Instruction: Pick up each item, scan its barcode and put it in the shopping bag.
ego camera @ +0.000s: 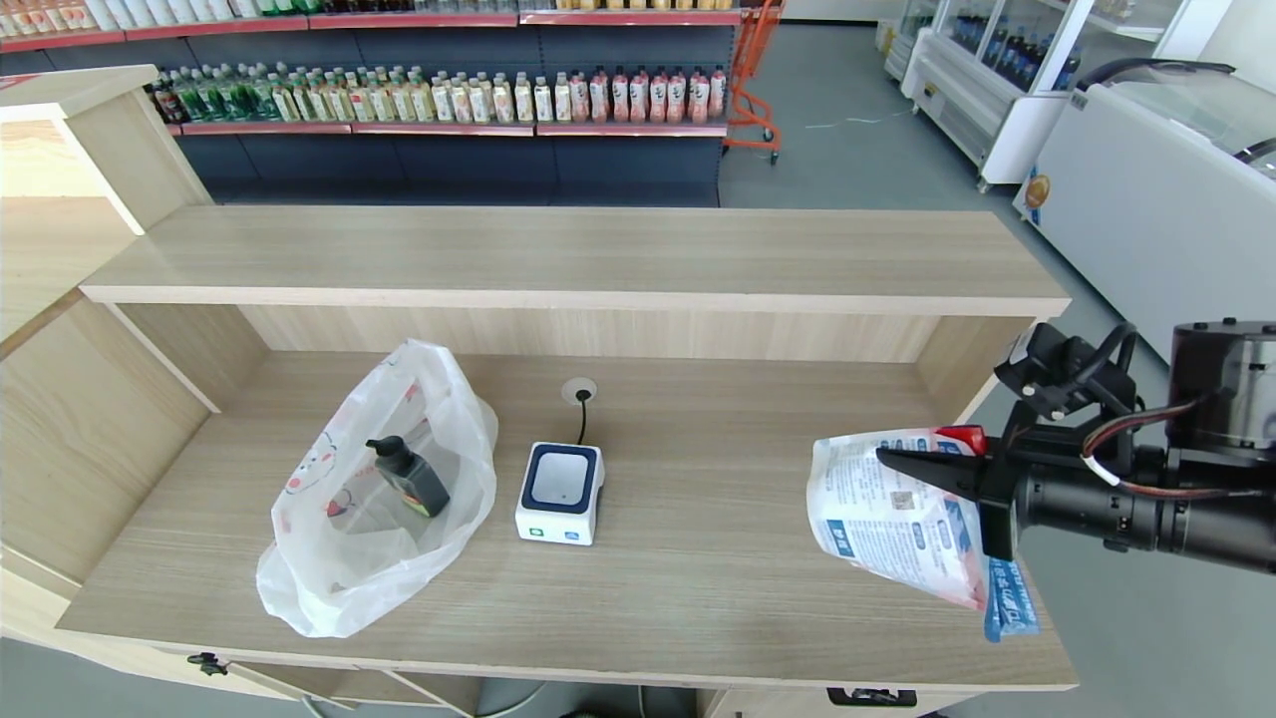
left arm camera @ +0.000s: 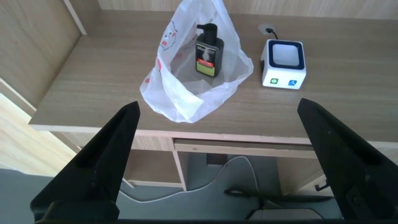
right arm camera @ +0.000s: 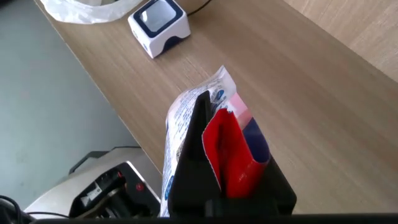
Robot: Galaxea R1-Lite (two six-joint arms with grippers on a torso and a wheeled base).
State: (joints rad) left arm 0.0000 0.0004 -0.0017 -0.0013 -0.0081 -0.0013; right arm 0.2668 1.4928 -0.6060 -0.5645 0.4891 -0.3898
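Note:
A white, blue and red pouch [ego camera: 902, 514] hangs above the counter's right end, and my right gripper [ego camera: 932, 461] is shut on its red top; the pouch [right arm camera: 205, 134] shows pinched between black fingers [right arm camera: 198, 124]. The white scanner [ego camera: 560, 492] with its dark window sits mid-counter, also seen as the scanner [right arm camera: 158, 25] and the scanner [left arm camera: 283, 63]. The white shopping bag [ego camera: 374, 499] lies open to its left with a black pump bottle [ego camera: 409, 477] inside. My left gripper [left arm camera: 221, 162] is open, back off the counter's front edge, nothing between its fingers.
The wooden counter [ego camera: 698, 538] has a raised back ledge [ego camera: 578, 259] and side walls. A cable [ego camera: 581, 414] runs from the scanner into a grommet. Store shelves with bottles and white freezers [ego camera: 1146, 179] stand behind.

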